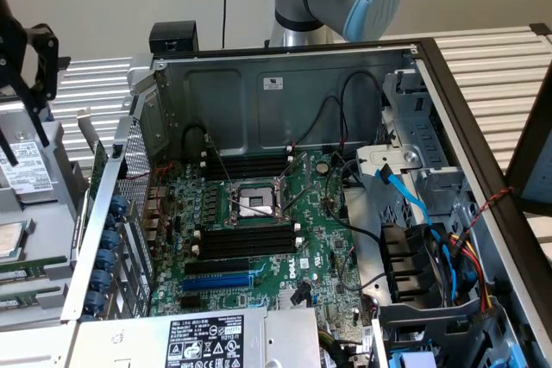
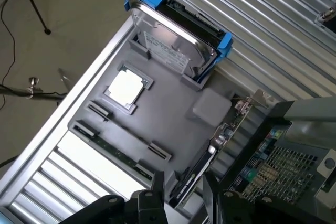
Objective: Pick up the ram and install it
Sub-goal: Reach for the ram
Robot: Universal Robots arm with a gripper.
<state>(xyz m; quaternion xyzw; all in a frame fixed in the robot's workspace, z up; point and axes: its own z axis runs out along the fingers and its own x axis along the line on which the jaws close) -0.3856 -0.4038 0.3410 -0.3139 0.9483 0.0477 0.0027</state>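
Note:
The ram is a long, thin, dark green stick lying flat in a groove of the grey parts tray, near the tray's edge by the ribbed table. My gripper hovers above the tray, open, with nothing between its black fingers. It stands a little to one side of the ram's end, over a dark card set on edge. In the exterior view the arm's black end hangs at the left edge, outside the open computer case. The motherboard's black memory slots flank the processor socket.
The tray also holds a hard drive in a blue caddy, a processor and a grey block. In the case there is a blue slot, loose cables and a drive cage at the exterior view's right. The case's perforated wall lies beside the tray.

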